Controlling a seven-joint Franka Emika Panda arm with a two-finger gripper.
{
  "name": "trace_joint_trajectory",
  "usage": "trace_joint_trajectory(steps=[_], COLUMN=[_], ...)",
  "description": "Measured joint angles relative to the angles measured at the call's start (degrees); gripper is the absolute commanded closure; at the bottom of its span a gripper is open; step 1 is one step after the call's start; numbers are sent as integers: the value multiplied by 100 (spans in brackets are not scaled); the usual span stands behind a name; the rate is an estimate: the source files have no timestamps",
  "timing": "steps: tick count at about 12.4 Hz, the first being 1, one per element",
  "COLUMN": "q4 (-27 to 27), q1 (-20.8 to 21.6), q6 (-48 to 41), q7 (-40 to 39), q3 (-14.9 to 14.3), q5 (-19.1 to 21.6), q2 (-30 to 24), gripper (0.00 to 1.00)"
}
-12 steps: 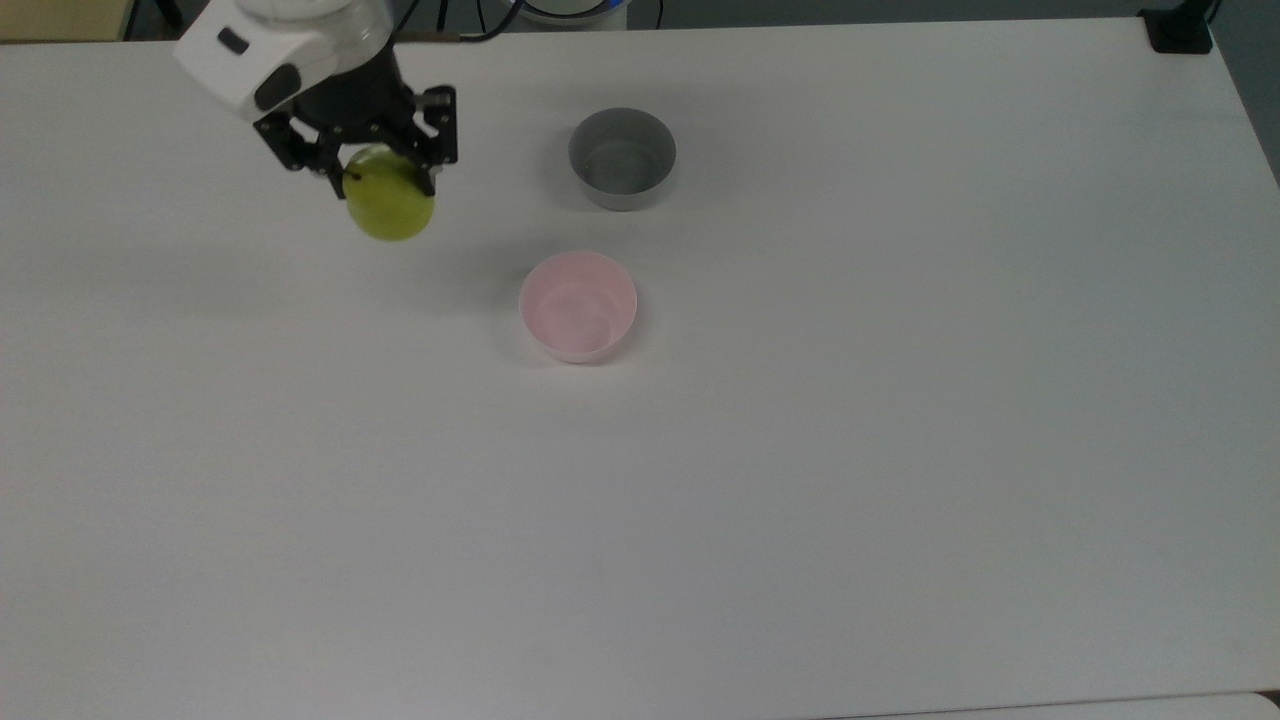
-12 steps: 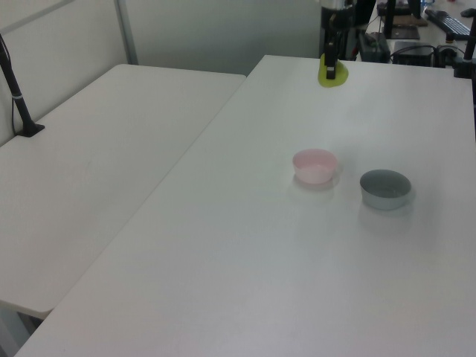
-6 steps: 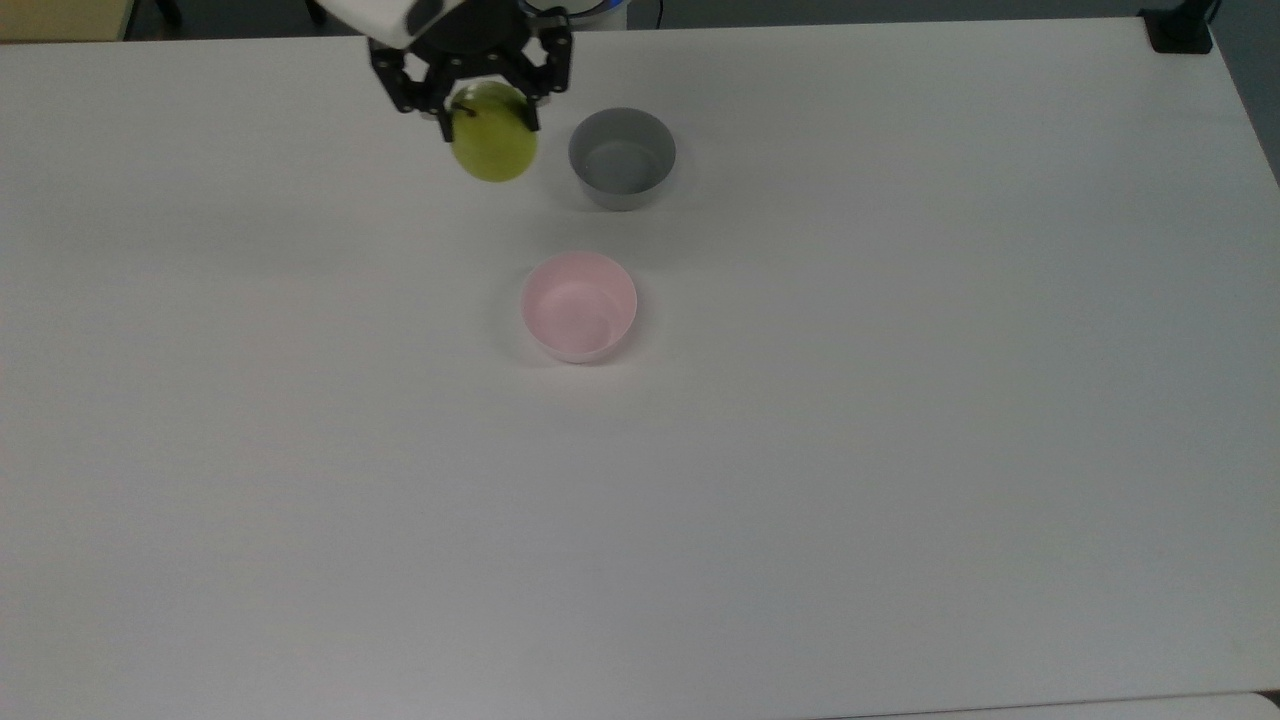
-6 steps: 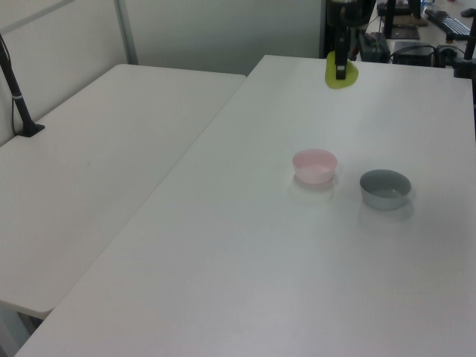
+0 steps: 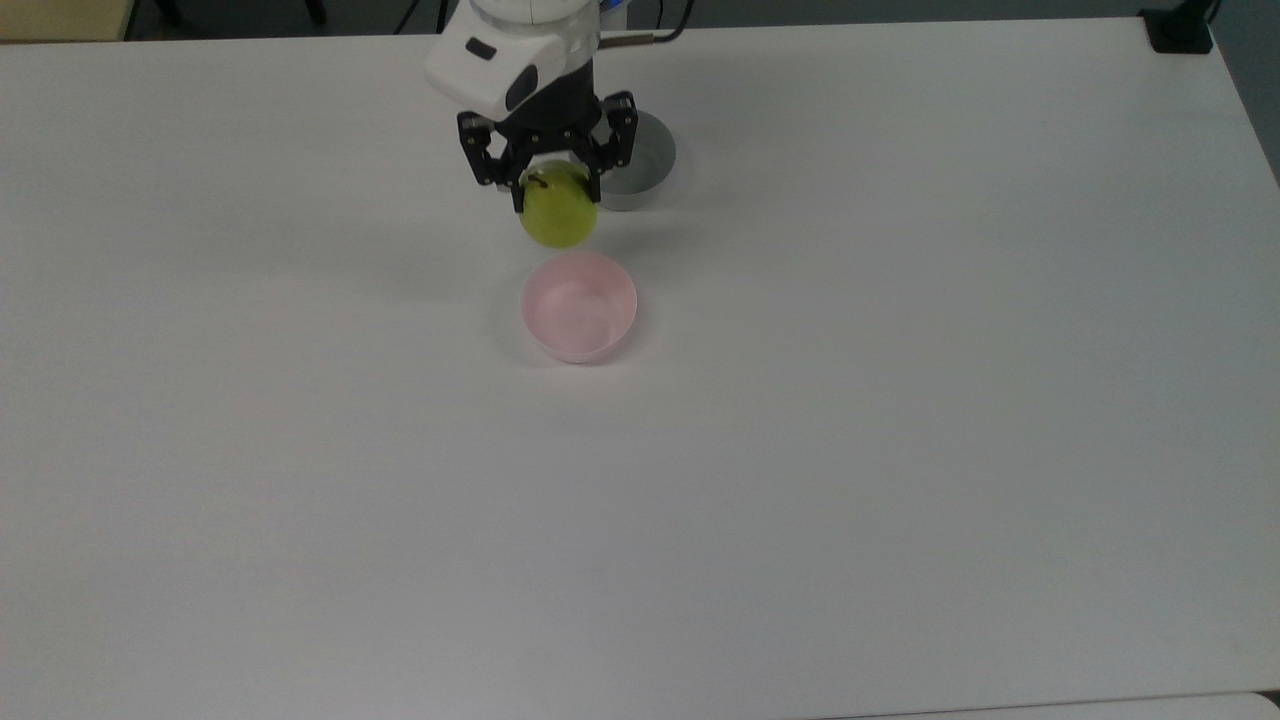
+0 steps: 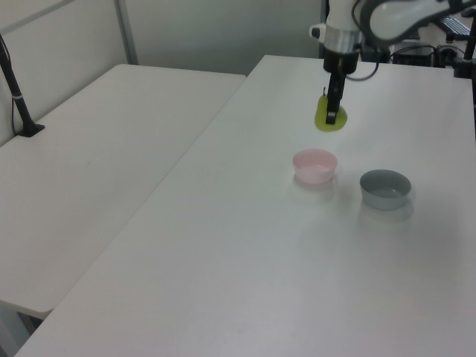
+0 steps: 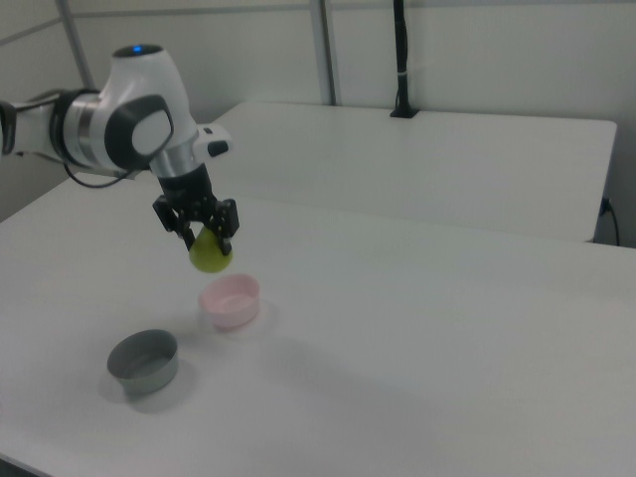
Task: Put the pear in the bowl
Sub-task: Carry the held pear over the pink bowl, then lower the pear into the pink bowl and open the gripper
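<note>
Carry step, mid-transfer. Gripper point(image 5: 553, 192) clamped on the pear point(image 5: 558, 212), fingers point(image 5: 518, 190) pinching its wide lower part w/ the dark stem end up between them, only the bottom of the fruit showing below the tips. Held clear of the white table point(image 5: 900, 450) — right view shows the pear point(image 7: 210, 254) in the air, well above the surface.

Target, the pink bowl point(image 5: 579, 305), sits below and a bit past the fingertips; in the top view, just under the pear w/ a small gap. In the right view the pink bowl point(image 7: 231, 300) is just down and to the right view's right of the fruit. Left view puts the pear point(image 6: 328, 119) above and behind the pink bowl point(image 6: 314, 165). Not over the rim centre yet, by the look of it.

Grey bowl point(image 5: 640, 170) partly tucked behind the fingers in the top view, close by — wrong one, to be avoided. Standing apart from the pink one in the left view, grey bowl point(image 6: 385, 188).

Next, prob.: short shift to bring the fruit over the pink bowl's middle, lower till the pear's bottom is inside the rim, then spread the fingers. Roundish fruit, light bowl — a drop from height could bounce it out or tip the bowl, so release low.
</note>
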Motion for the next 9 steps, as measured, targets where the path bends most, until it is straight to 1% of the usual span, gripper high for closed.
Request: trace_joint_trajectory(steps=[2,3,8,9], q4=[-498,-611,-662,-661], q1=[33,42,184,214], q6=[810,1072,2042,2170], q7=[0,0,222,237], q3=[0,0,2,2], q5=[-13,-14,-79,-110], q2=[58,145,762,875], gripper=[95,95,94,84])
